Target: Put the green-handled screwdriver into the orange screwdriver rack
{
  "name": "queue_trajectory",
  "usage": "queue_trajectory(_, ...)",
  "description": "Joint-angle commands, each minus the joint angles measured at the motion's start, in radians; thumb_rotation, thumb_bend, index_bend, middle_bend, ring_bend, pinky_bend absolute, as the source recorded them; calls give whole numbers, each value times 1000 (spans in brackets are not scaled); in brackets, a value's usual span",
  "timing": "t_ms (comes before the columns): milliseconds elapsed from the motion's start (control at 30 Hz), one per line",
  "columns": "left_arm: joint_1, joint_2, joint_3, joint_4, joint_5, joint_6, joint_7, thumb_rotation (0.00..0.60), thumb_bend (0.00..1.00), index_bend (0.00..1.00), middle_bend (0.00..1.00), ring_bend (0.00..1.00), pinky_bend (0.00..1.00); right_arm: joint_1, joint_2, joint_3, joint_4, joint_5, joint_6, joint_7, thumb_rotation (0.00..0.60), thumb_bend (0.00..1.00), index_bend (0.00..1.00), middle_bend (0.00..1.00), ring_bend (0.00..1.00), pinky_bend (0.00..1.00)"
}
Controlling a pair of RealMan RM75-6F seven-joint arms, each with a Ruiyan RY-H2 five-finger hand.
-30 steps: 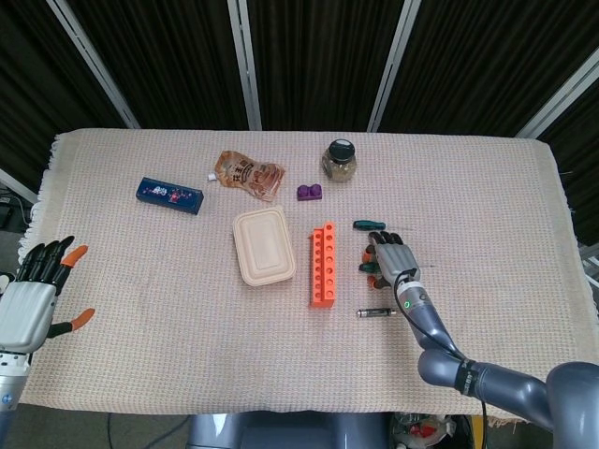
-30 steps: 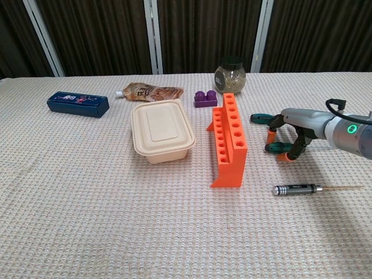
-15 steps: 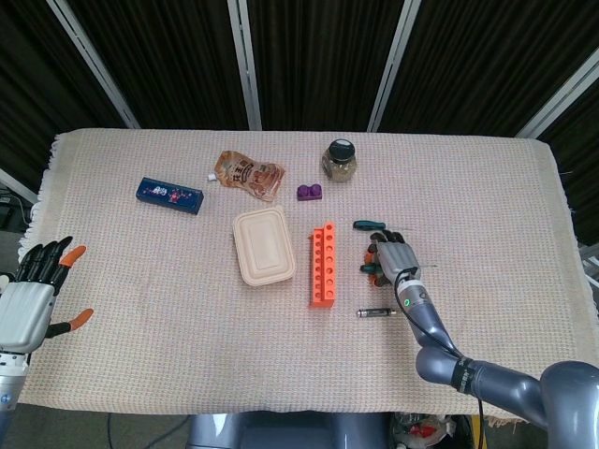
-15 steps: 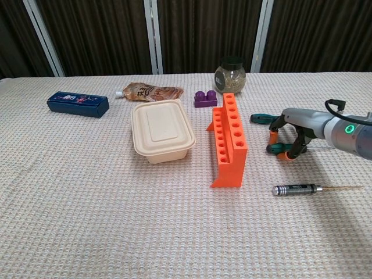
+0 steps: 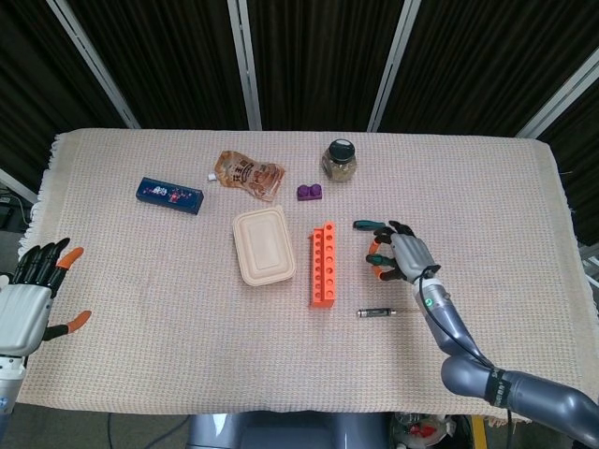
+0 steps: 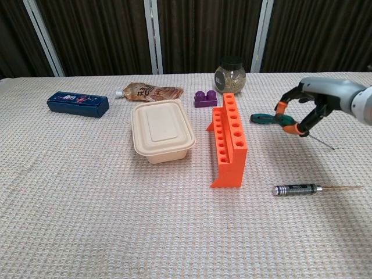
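My right hand (image 5: 409, 254) (image 6: 315, 103) hovers above the cloth to the right of the orange screwdriver rack (image 5: 323, 265) (image 6: 228, 139). It pinches a green-handled screwdriver (image 5: 379, 259) (image 6: 287, 122) between its orange-tipped fingers, and the thin shaft slants down to the right. A second green-handled screwdriver (image 5: 368, 224) (image 6: 261, 118) lies on the cloth just beyond the hand. The rack stands upright with its holes showing nothing in them. My left hand (image 5: 28, 299) hangs off the table's left edge with its fingers spread, seen only in the head view.
A black-handled screwdriver (image 5: 376, 312) (image 6: 296, 189) lies right of the rack's near end. A beige lidded box (image 5: 264, 245) (image 6: 161, 129) sits left of the rack. Further back are a purple block (image 6: 204, 97), a jar (image 6: 229, 74), a snack pouch (image 6: 151, 91) and a blue box (image 6: 78, 104).
My right hand has risen off the cloth and shifted right, lifting the green-handled screwdriver it was closing on. The left hand has kept its height.
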Motion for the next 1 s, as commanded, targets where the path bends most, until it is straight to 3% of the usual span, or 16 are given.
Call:
queue_trajectory(33, -1, 1, 2, -4, 5, -1, 3, 600, 166, 112, 0, 0, 0, -67, 124, 60, -125, -86, -51, 194, 600, 395, 641, 208, 0, 0)
queue_trajectory(333, -4, 7, 7, -22, 15, -4, 14, 600, 163, 111, 0, 0, 0, -148, 261, 168, -253, -243, -197, 657, 600, 408, 659, 221, 0, 0)
queue_trajectory(567, -4, 10, 11, -22, 18, -7, 15, 600, 165, 111, 0, 0, 0, -183, 330, 229, -296, -395, -229, 931, 600, 412, 665, 227, 0, 0)
queue_trajectory(833, -7, 9, 12, -23, 19, -11, 15, 600, 166, 111, 0, 0, 0, -192, 390, 235, -337, -515, -209, 1158, 600, 413, 665, 228, 0, 0)
queue_trajectory(1000, -7, 8, 13, -23, 21, -10, 15, 600, 167, 111, 0, 0, 0, -176, 413, 213, -342, -571, -191, 1224, 600, 414, 668, 228, 0, 0)
